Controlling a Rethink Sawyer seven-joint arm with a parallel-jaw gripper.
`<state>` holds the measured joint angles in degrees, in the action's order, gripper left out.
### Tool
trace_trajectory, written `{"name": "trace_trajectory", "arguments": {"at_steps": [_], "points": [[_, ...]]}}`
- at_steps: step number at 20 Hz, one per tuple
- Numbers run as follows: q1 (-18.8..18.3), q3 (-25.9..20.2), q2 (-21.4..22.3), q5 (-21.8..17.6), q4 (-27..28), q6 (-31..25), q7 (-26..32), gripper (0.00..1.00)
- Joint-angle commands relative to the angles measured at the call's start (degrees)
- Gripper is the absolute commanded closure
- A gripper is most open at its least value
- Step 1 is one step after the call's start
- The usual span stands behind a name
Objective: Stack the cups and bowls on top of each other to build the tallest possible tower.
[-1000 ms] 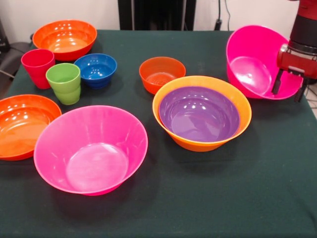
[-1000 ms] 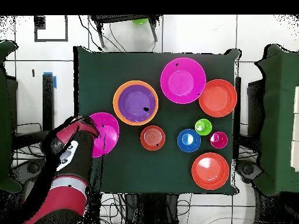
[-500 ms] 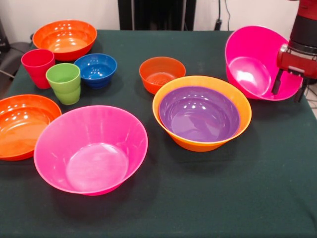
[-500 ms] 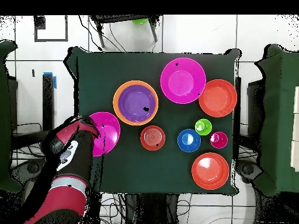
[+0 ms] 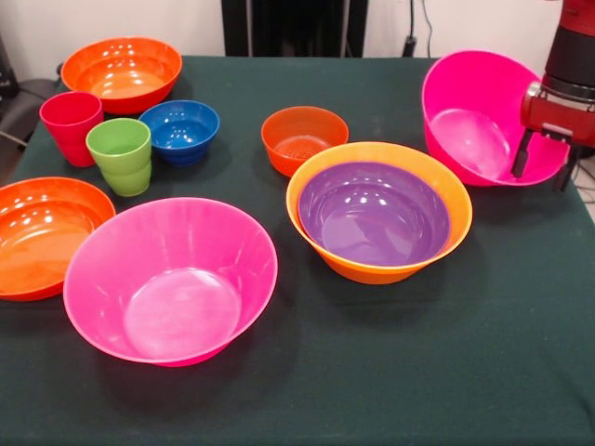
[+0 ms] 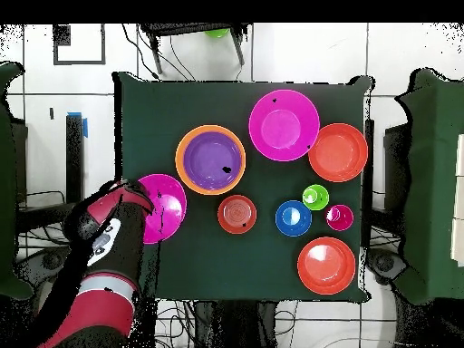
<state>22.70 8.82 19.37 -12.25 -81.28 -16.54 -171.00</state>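
Front view: the gripper [image 5: 542, 165] stood at the right edge of the green-clothed table [image 5: 390, 372], its two dark fingers set apart and straddling the rim of a large hot pink bowl [image 5: 479, 116]. That bowl was tipped up on its side, its opening facing the middle of the table, so the gripper appeared to have hold of its rim. No tower stood yet. Judging by this, the step in hand was letting this bowl down upright; the next move would call for letting it settle on its base, opening up.

The purple bowl [image 5: 374, 212] sat nested inside the large orange bowl [image 5: 379, 263] at centre. Every other container was empty: a second hot pink bowl [image 5: 170, 279] near the front, a small red-orange bowl [image 5: 304, 137] behind the centre pair, a small blue bowl [image 5: 179, 129], a lime green cup [image 5: 120, 154] touching or just beside a red cup [image 5: 71, 124], and two shallow red-orange bowls, one far left [image 5: 122, 70] and one at the left edge [image 5: 42, 234].

Overhead view: the red and black arm [image 6: 109, 263] reached in from the lower left and covered part of the tilted pink bowl [image 6: 168, 204] at the table's left edge. The purple bowl [image 6: 211, 161] in its orange bowl lay just beside it, and the cups [image 6: 315, 196] sat well apart on the right.
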Motion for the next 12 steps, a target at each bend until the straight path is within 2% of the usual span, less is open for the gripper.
{"name": "trace_trajectory", "arguments": {"at_steps": [1,12], "points": [[-0.7,-6.6,0.1,0.3,-1.5,-2.3,1.9,0.00],[-1.4,-7.1,1.6,-0.1,-3.0,-2.9,2.8,0.00]]}}
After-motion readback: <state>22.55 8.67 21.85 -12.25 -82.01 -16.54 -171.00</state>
